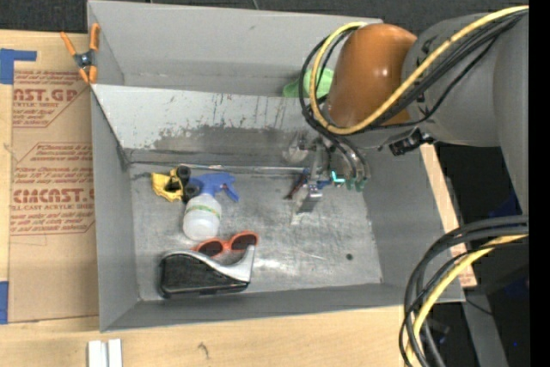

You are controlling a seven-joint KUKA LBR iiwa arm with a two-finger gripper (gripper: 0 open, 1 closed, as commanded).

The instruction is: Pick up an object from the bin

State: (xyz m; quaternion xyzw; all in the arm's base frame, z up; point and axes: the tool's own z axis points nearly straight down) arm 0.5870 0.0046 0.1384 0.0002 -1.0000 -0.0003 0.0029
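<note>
here the fingers (306,194) hang right of a white spray bottle (203,216) with blue trigger, their spread impossible to tell.

We're getting even overhead light: soft glare streaks the scratched floor of the bin (335,241), the orange wrist cover (369,73) shines, and the surroundings are dim.

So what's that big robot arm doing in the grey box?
The robot arm reaches into the grey bin from the right to pick something up. Its gripper hangs low over a bare patch of the floor, and I can't see that it has picked anything up. The things lie to its left: a white spray bottle with a blue top, a yellow and black thing, red sunglasses and a black case.
</note>
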